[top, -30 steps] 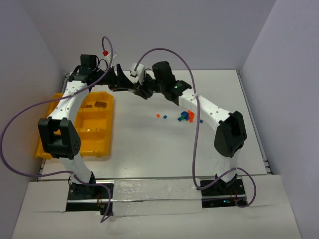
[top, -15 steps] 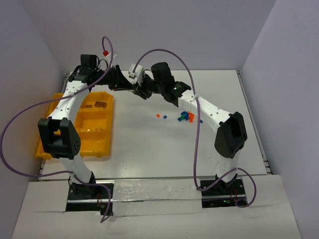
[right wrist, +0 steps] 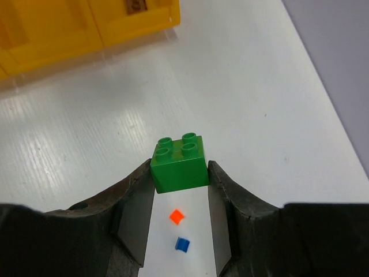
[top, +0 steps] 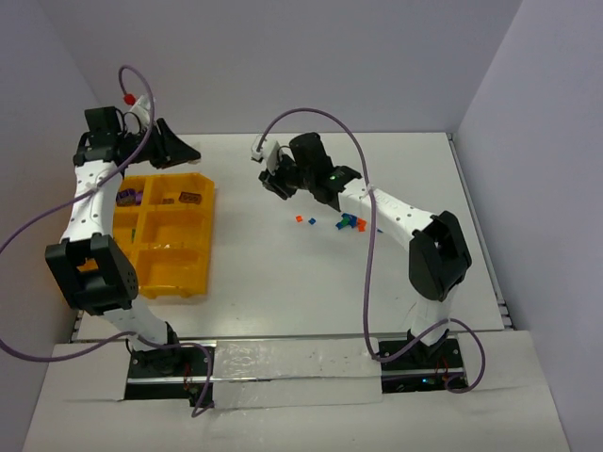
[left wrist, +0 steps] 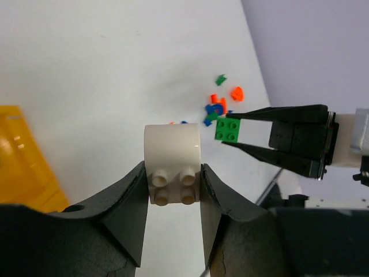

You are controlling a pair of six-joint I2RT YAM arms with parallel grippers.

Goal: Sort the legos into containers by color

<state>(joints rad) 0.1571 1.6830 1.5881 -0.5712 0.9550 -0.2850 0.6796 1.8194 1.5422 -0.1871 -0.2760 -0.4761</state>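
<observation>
The left arm (top: 89, 202) hides part of the yellow tray (top: 209, 235), and the bin contents include purple and brown bricks. Mid-bench (top: 283, 273), loose legos (top: 349, 223) lie right of the tray. Farther back, the left pincer (left wrist: 173, 170) clamps a white brick (left wrist: 172, 144) and the right pincer (right wrist: 180, 173) clamps a green brick (right wrist: 177, 156), both aloft.

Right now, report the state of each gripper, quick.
Left gripper: shut on a white plastic four-stud brick with a rounded top.
Right gripper: shut on a green plastic four-stud brick, square.
</observation>
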